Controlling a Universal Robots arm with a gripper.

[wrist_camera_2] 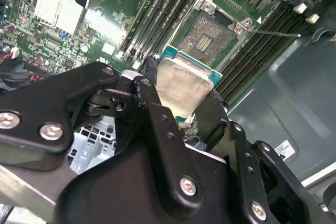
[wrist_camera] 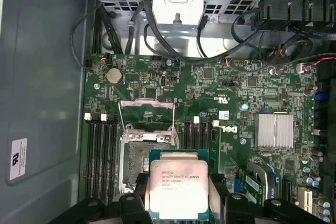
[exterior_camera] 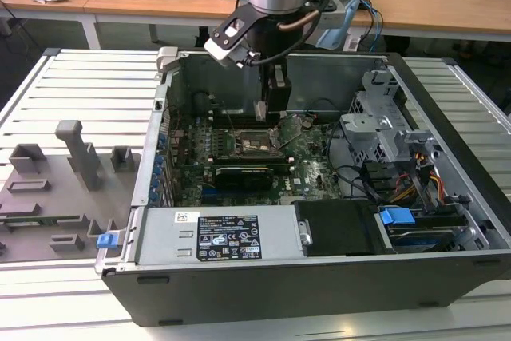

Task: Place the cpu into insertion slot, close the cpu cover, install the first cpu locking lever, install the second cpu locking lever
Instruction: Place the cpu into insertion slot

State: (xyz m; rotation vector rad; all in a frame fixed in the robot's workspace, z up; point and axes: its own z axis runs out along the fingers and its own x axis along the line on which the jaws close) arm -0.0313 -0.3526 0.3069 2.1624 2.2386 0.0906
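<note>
The slatted counter (exterior_camera: pixel 88 77) carries an open computer case (exterior_camera: pixel 263 277) with a green motherboard (exterior_camera: pixel 311 169) lying flat inside. Mid-board, toward the case's far wall, the insertion slot (wrist_camera: pixel 137 163) lies bare, and the cpu cover (wrist_camera: pixel 147 113) is swung open. The end effector (wrist_camera: pixel 178 203) is clamped on the cpu (wrist_camera: pixel 176 182) by its edges. It holds the cpu above the slot, seemingly offset. Best, I judge, to square the cpu with the slot, keep it level and lower it straight, never sliding sideways.

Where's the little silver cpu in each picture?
Exterior view: the cpu hovers just above the insertion slot.
First wrist view: the cpu covers part of the insertion slot.
Second wrist view: the cpu is next to the insertion slot.
Shared landmark: the insertion slot.
</note>
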